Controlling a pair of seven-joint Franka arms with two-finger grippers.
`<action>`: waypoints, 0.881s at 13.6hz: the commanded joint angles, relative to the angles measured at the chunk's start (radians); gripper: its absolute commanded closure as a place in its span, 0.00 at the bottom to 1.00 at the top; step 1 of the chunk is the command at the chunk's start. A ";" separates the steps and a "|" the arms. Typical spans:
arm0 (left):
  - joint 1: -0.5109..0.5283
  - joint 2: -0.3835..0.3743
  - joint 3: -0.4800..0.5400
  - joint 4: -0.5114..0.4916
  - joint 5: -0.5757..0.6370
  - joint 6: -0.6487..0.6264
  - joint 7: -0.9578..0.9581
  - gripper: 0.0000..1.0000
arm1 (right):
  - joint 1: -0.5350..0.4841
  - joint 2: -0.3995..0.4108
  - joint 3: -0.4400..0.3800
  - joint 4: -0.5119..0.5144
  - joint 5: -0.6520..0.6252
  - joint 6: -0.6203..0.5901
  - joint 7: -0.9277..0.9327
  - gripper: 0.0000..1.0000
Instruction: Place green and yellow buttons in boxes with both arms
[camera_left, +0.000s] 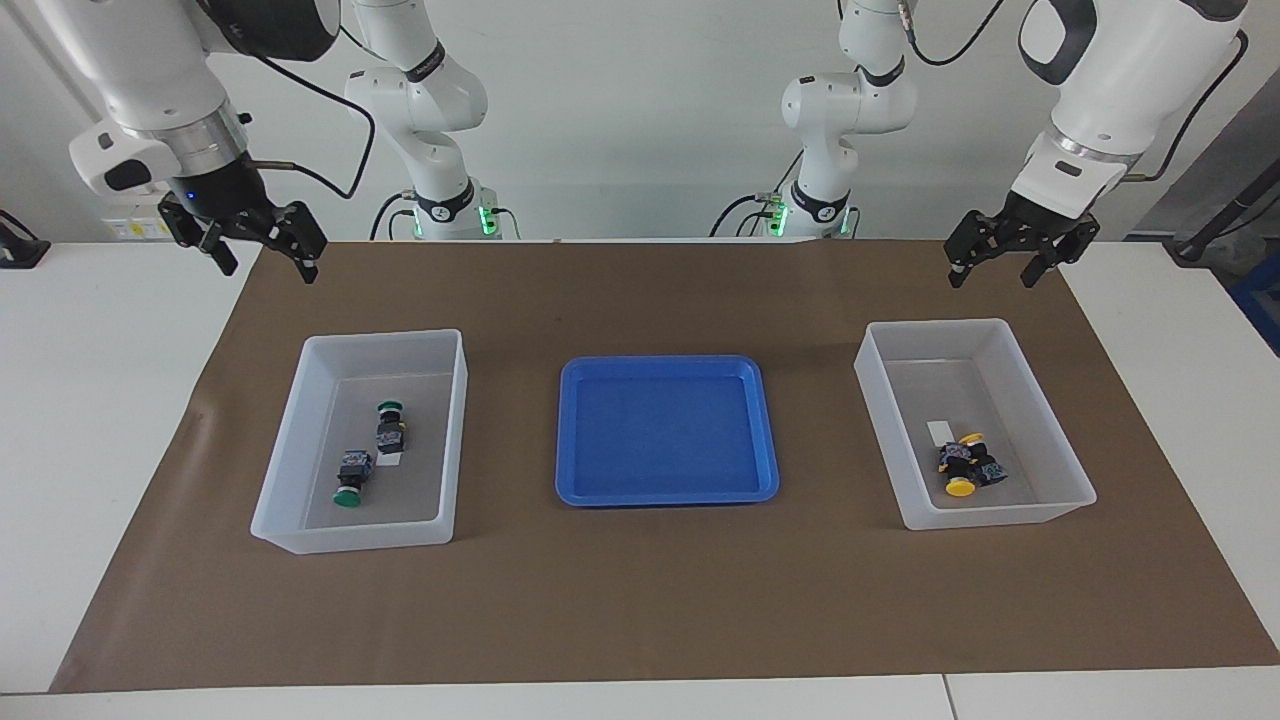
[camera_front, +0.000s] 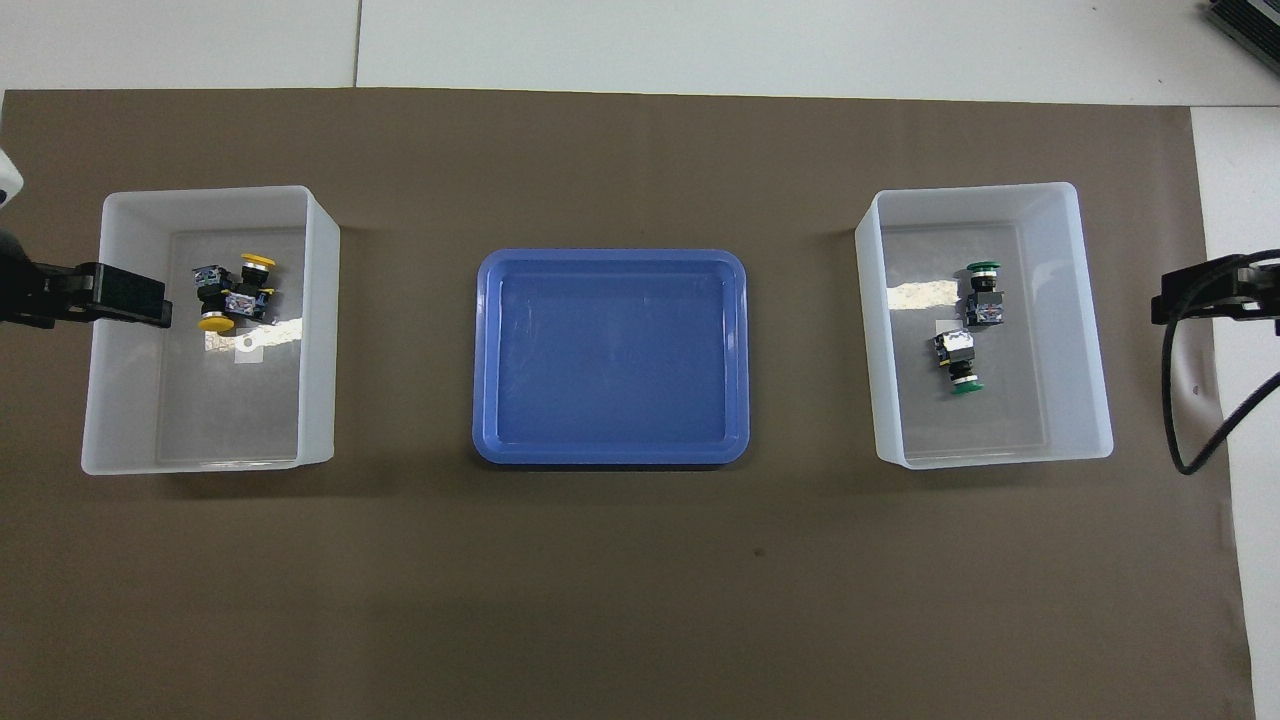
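Bin at right arm's end (camera_left: 300, 440): two green buttons (camera_left: 370, 452) inside.
Bin at left arm's end (camera_left: 1040, 420): two yellow buttons (camera_left: 968, 466), touching.
Blue tray (camera_left: 570, 440): desk centre.
Right tool (camera_left: 262, 252): spread, holding nothing, raised.
Left tool (camera_left: 994, 266): spread, holding nothing, raised.

Item count on the worktop (camera_left: 120, 400):
- Green buttons: two (camera_left: 390, 428) (camera_left: 351, 477).
- Yellow buttons: two (camera_left: 963, 483) (camera_left: 972, 442).
- Translucent white boxes: two (camera_left: 290, 445) (camera_left: 1045, 420).
- Blue tray: one (camera_left: 667, 494).
- Brown mat: one (camera_left: 660, 600).
- Robot arms: two, each carrying one pincer, right pincer (camera_left: 262, 253) and left pincer (camera_left: 994, 268).
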 joint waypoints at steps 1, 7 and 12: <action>0.003 -0.020 0.003 -0.018 0.004 -0.012 -0.002 0.00 | 0.011 0.011 0.001 -0.012 0.011 -0.012 -0.022 0.00; 0.004 -0.020 0.003 -0.018 0.004 -0.012 -0.002 0.00 | 0.094 -0.023 -0.074 -0.081 0.009 -0.013 -0.024 0.00; 0.004 -0.020 0.003 -0.018 0.004 -0.012 -0.002 0.00 | 0.133 -0.023 -0.083 -0.080 -0.006 -0.013 -0.027 0.00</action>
